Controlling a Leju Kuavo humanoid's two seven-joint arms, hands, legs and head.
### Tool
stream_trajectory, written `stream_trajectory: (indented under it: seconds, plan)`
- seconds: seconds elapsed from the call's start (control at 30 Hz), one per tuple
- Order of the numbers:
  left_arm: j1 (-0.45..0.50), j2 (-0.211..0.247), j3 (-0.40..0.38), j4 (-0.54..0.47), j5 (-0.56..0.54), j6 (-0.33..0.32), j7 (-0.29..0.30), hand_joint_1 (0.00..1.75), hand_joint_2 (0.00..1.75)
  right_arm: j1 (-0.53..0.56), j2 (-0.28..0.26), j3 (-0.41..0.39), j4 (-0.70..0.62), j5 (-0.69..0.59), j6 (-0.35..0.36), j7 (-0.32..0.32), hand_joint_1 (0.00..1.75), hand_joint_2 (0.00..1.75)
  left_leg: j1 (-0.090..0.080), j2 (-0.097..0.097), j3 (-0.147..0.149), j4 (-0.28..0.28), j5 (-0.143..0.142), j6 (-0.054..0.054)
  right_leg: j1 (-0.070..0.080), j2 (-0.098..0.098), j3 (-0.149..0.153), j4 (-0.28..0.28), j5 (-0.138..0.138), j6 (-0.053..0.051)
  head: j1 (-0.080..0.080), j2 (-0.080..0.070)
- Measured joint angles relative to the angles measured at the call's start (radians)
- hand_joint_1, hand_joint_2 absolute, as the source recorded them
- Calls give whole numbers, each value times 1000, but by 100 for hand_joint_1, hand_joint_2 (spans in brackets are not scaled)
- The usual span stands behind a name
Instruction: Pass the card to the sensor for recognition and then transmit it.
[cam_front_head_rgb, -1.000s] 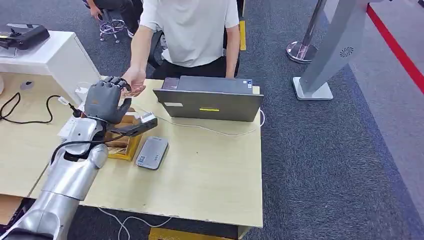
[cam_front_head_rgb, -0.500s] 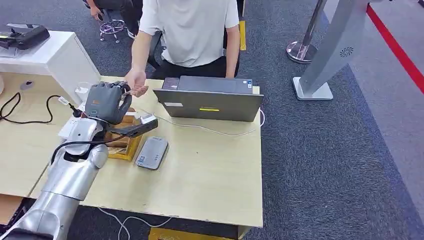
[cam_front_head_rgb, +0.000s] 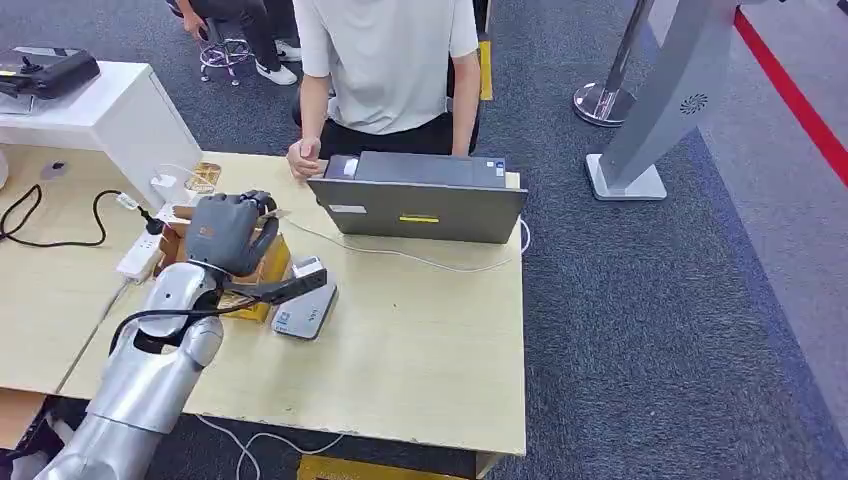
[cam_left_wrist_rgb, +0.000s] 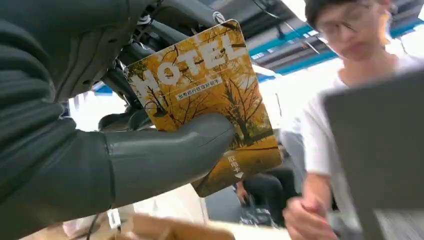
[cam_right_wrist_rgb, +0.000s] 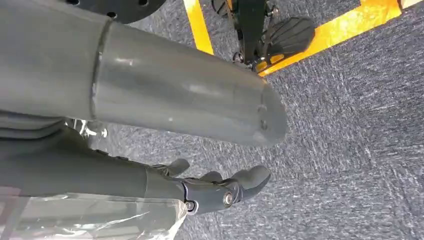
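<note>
My left hand (cam_left_wrist_rgb: 125, 150) pinched the card (cam_left_wrist_rgb: 205, 100) by thumb, just behind the sensor (cam_front_head_rgb: 305, 305); the shallow grip probably risked slipping. My right hand (cam_right_wrist_rgb: 220, 190) hung empty, fingers loosely apart

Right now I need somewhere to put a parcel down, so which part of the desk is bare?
The desk is bare from the laptop to its near edge, right of the grey card reader. The far-left corner is crowded: left hand holding the hotel card, yellow box, power strip.
</note>
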Motion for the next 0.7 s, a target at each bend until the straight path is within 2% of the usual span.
stream_trajectory:
  seconds: [0.1, 0.17, 0.47, 0.7]
  plan:
    - [35, 1, -31, -36, 5, -122, 27, 175, 175, 7, 0, -12, 0, -16, 2, -10, 0, 0, 0, 0, 0, 0, 0, 0, 0, 0, 0, 0, 0, 0, 0, 0]
    - [47, 4, -59, -40, 5, -167, 44, 175, 175, 12, 0, -21, 0, -19, 3, -11, 0, 0, 0, 0, 0, 0, 0, 0, 0, 0, 0, 0, 0, 0, 0, 0]
    - [48, 8, -127, -26, 5, -241, 90, 175, 175, 18, -2, -39, 0, -24, 2, -7, 0, 0, 0, 0, 0, 0, 0, 0, 0, 0, 0, 0, 0, 0, 0, 0]
    - [16, -3, -159, 39, -17, -285, 144, 175, 175, 18, -2, -46, 0, -27, 0, 3, 0, 0, 0, 0, 0, 0, 0, 0, 0, 0, 0, 0, 0, 0, 0, 0]
